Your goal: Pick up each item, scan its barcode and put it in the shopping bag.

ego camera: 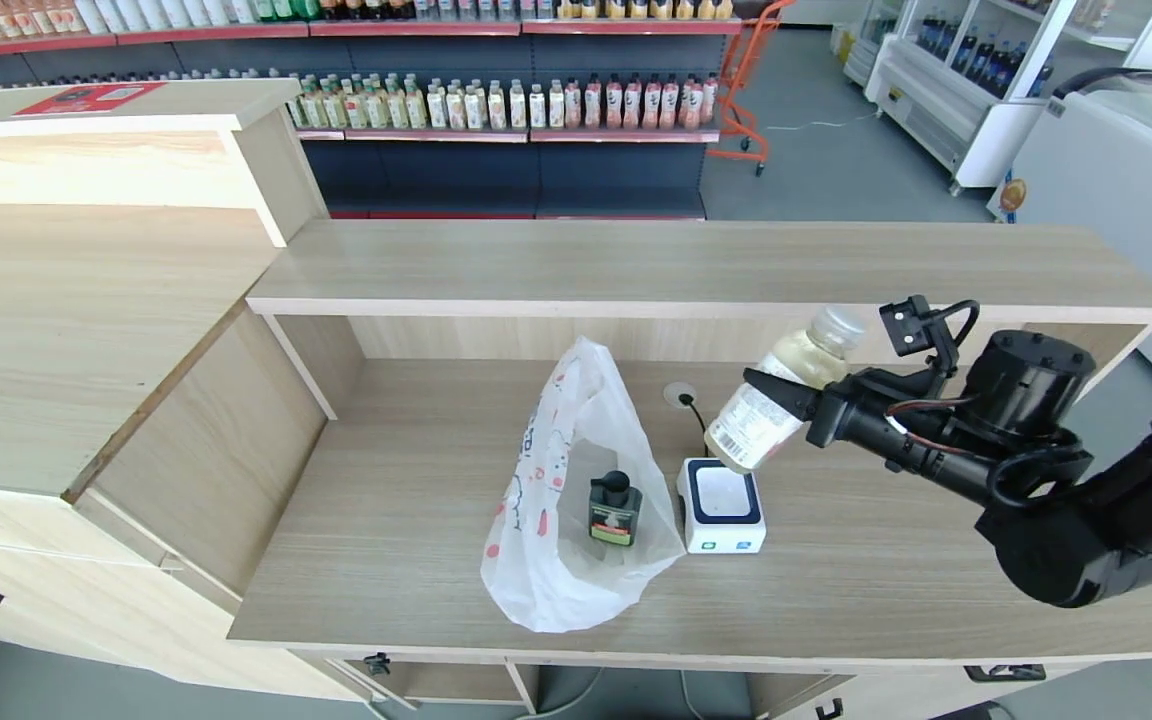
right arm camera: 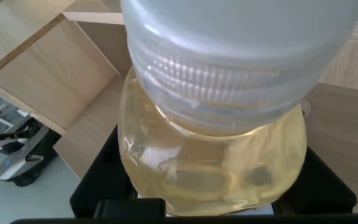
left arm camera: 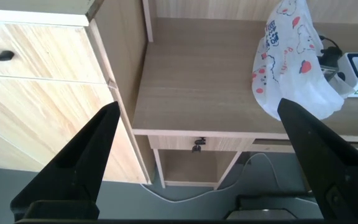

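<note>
Right arm at the scanning step. The right gripper point(ego camera: 781, 392) was clenched around the middle of a pale juice bottle point(ego camera: 754, 425). It held the bottle aloft and tilted just above the back edge of the white barcode scanner point(ego camera: 722, 505), base lowest and cap pointing up and away from the scanner.

**Risks, as judged:**
- The barcode on the label seemed to face sideways rather than down at the scanner window, so a read could fail unless the wrist rolled.
- The bottle's wall point(right arm camera: 216, 162) looked smooth and rounded, so a tilted grasp might let it slide down onto the scanner.
- The shopping bag point(ego camera: 546, 540), touching the scanner's left side, lay slack with its mouth partly collapsed. A dark pump bottle point(ego camera: 615, 509) was already inside, so a drop could catch the film or knock that bottle over.
- A cable ran along the counter point(ego camera: 886, 570) just behind the scanner and might snag a low pass.

**Pose:** the right forearm came in from the scanner's right, wrist nearly level. The left gripper point(left arm camera: 199, 106) hung released, fingers spread, well to the left of the scanner and beyond the bag.
</note>
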{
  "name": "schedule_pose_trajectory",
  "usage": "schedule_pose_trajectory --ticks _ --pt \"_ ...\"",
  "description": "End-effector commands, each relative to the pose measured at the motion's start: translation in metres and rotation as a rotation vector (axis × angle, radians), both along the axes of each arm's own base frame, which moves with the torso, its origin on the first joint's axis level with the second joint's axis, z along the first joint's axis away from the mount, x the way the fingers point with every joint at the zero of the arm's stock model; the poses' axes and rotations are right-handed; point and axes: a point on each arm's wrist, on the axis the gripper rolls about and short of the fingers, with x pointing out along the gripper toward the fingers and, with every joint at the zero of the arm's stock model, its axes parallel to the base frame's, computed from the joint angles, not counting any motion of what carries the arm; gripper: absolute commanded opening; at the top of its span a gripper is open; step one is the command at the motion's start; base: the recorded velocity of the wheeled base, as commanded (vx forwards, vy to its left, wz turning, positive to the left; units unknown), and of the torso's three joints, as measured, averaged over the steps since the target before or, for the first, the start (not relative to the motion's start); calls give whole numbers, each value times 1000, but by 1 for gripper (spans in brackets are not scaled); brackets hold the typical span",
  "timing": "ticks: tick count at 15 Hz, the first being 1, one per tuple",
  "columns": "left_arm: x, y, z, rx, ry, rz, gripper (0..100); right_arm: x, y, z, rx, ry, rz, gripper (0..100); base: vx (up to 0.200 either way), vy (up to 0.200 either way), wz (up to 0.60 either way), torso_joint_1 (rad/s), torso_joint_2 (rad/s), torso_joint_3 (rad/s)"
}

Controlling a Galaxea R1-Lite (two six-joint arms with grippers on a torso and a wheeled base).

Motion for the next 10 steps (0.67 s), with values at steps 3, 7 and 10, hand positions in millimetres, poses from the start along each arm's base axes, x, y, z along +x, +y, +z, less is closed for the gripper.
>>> schedule_pose_trajectory --ticks 3,7,10 --pt "0 0 0 0 -1 0 100 40 32 -40 -26 57 60 0 0 0 0 0 0 0" --pt "0 0 0 0 -1 0 100 81 73 -63 -25 42 121 0 0 0 0 0 0 0" --pt "0 0 0 0 -1 0 100 102 93 -74 -21 21 144 0 0 0 0 0 0 0"
